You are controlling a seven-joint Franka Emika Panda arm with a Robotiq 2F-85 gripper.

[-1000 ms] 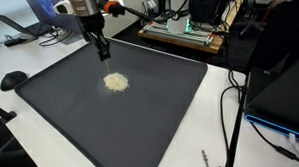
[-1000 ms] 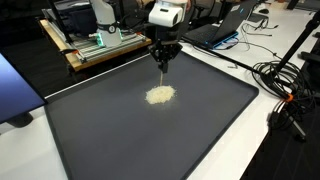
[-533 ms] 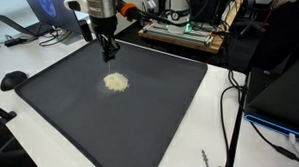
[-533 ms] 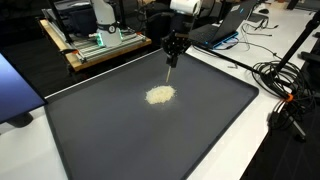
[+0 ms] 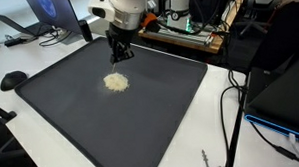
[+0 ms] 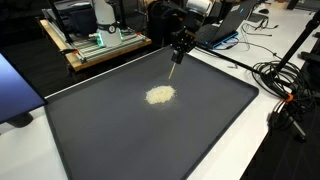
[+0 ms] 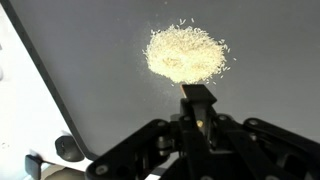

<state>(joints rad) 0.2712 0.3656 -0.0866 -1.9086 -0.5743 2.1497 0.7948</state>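
Black two-finger gripper [image 7: 198,96], its fingers pressed together with what may be a thin pale sliver between them, hangs over the dark grey mat [image 7: 270,40]. Just ahead of its tips in the wrist view lies the small pile of pale grains [image 7: 185,53], roughly round and a little wider than deep. In both exterior views the pile rests near the mat's middle, while the gripper stands apart from it toward the far edge.

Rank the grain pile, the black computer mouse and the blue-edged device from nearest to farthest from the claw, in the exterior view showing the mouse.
1. Grain pile: on the mat, just before the claw.
2. Black computer mouse: beside the mat's left corner.
3. Blue-edged device: far lower right of the picture.
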